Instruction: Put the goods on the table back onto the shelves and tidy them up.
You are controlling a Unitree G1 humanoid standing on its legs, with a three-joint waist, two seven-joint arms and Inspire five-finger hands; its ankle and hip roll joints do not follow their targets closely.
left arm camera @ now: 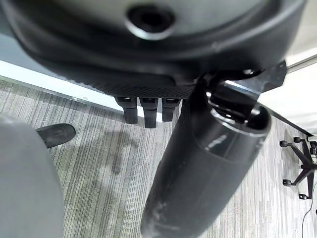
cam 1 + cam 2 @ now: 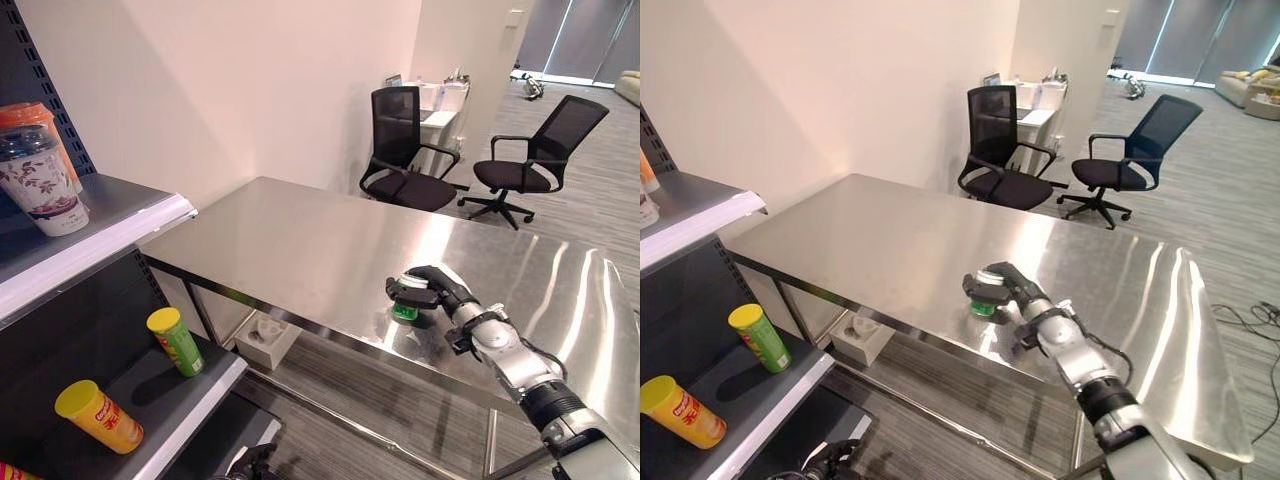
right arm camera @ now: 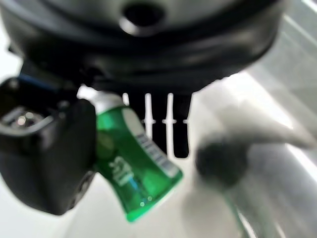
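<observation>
The right hand point(image 2: 428, 290) sits over the near part of the stainless-steel table point(image 2: 300, 250), its fingers and thumb curled round a small green bottle with a white label point(image 3: 133, 168). The right wrist view shows the bottle pinched between thumb and fingers, tilted, its green end pointing away from the palm. In the head views the bottle's green end point(image 2: 404, 312) shows just under the hand, close to the tabletop — whether it touches the surface cannot be told.

The left hand point(image 1: 146, 111) shows in its own wrist view above a grey striped floor; its fingers point down and hold nothing, but whether they are straight or curled cannot be told.

To the left stands a dark metal shelf unit with white-edged boards point(image 2: 120, 235). On the upper board rests a tall patterned cup with a dark lid point(image 2: 40, 180), an orange-lidded one just behind it. On the lower board a green cylindrical can with a yellow lid point(image 2: 176, 341) stands upright, and a yellow cylindrical can point(image 2: 100, 416) stands nearer, well apart from it.

Beyond the far table edge are two black office chairs point(image 2: 405, 150).
</observation>
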